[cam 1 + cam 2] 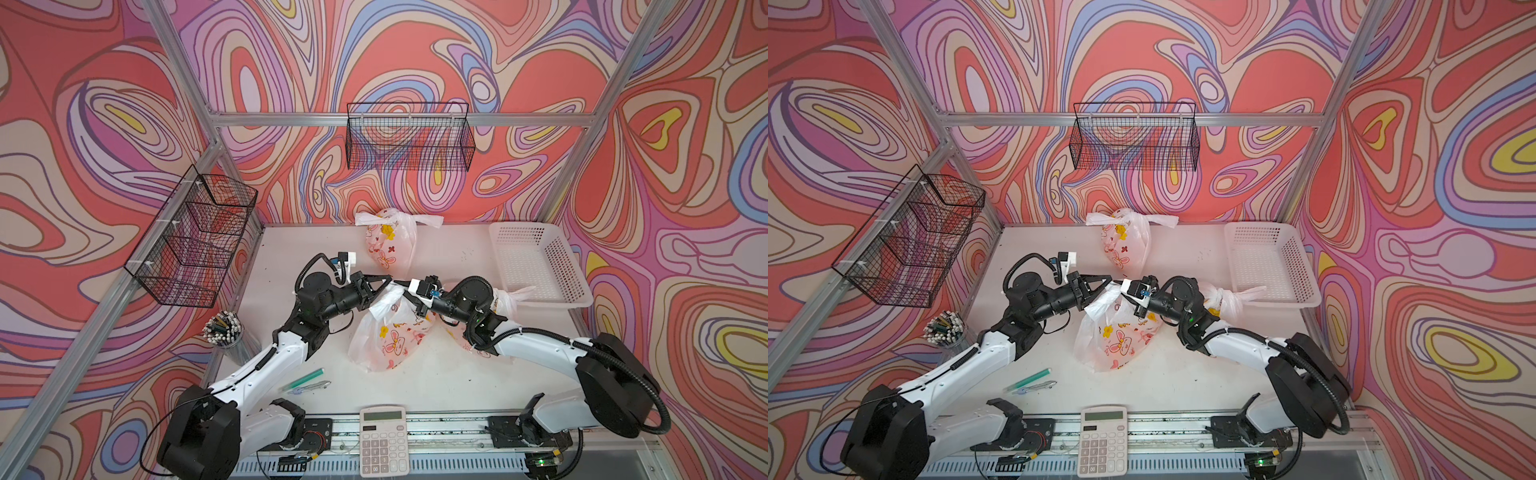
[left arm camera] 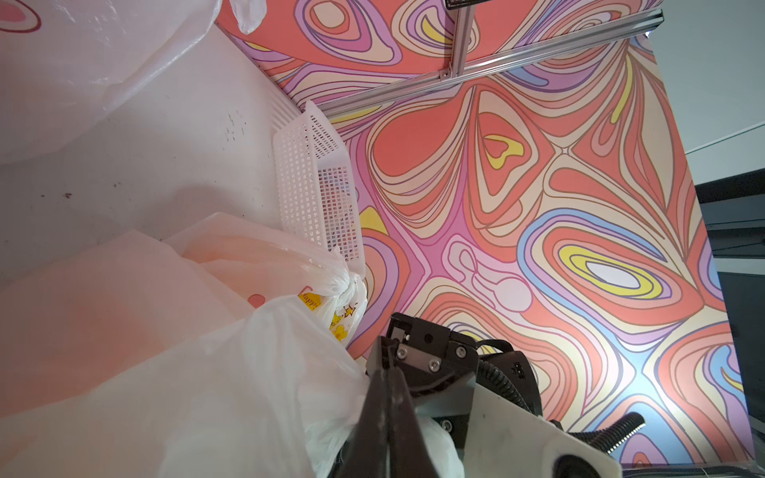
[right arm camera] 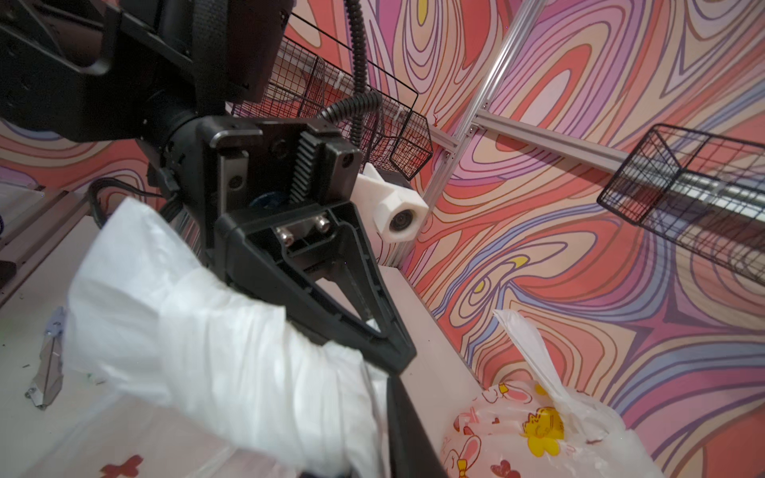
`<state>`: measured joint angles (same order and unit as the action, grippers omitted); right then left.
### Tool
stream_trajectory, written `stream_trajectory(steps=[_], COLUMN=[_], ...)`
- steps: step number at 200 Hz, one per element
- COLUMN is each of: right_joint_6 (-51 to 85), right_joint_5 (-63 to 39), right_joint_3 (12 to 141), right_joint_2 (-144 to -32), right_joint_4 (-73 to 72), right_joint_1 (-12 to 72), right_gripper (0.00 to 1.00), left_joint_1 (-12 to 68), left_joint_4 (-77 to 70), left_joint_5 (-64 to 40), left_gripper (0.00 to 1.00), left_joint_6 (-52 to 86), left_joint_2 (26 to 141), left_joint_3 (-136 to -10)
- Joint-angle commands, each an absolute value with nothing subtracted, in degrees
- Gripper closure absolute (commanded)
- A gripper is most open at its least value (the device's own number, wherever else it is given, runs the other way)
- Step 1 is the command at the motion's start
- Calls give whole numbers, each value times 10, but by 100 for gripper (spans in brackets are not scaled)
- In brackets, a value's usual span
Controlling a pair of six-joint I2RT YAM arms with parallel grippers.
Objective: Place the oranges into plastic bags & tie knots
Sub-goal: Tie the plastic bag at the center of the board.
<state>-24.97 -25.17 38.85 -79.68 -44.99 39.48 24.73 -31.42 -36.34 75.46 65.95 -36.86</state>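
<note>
Three rabbit-printed plastic bags show in both top views. The back one [image 1: 388, 243] and the one under my right arm [image 1: 500, 305] are closed with knots [image 1: 400, 217] [image 1: 1223, 297]. The middle bag [image 1: 392, 334] has its white handle [image 3: 232, 339] bunched and pulled up between my arms. My left gripper [image 1: 390, 279] [image 2: 387, 372] is shut on that handle. My right gripper [image 1: 398, 284] [image 3: 372, 397] meets it tip to tip, jaws slightly apart with the handle lying against one finger [image 3: 407, 430]. The oranges show only as an orange tint through the bags [image 2: 82, 323].
A white perforated basket [image 1: 540, 257] stands at the back right, touching the tied bag's loose end. A calculator [image 1: 383, 440] lies at the front edge, a green pen and compass [image 1: 305, 380] front left, a pen cup [image 1: 223, 328] at the left. Wire baskets [image 1: 409, 137] hang on the walls.
</note>
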Motion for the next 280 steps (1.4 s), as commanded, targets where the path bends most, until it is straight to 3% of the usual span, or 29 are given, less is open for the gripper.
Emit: stream_trajectory(steps=[1,30,49,109,170,239,280], right_joint_6=[-236,-246,-292,-429,-488,-528,-525], right_joint_5=[-186,-118,-57,81,137,197,225], right_joint_3=[341,293,280,301,352,398,398], right_joint_2=[-740,-674,-651,-721,-870,-956,-955], right_joint_4=[-466,-470,-466,-556,-713,-773,-762], right_joint_1=[396,432,489,646,696,696,688], right_gripper=[63,39,31,28,29,47,69], left_joint_1=[249,250,250,251,253,253,252], left_joint_4=[-295,-284,-266,-212,-200,-199,-193], left_joint_5=[-322,-269,-242,-207,-199,-198,-193], left_gripper=[100,100,100,100,100,100,100], left_joint_6=[778,806,824,819,820,822,816], left_joint_2=[639,626,618,587,574,570,564], left_joint_3=[-358,-335,-329,-339,-338,-337,-338])
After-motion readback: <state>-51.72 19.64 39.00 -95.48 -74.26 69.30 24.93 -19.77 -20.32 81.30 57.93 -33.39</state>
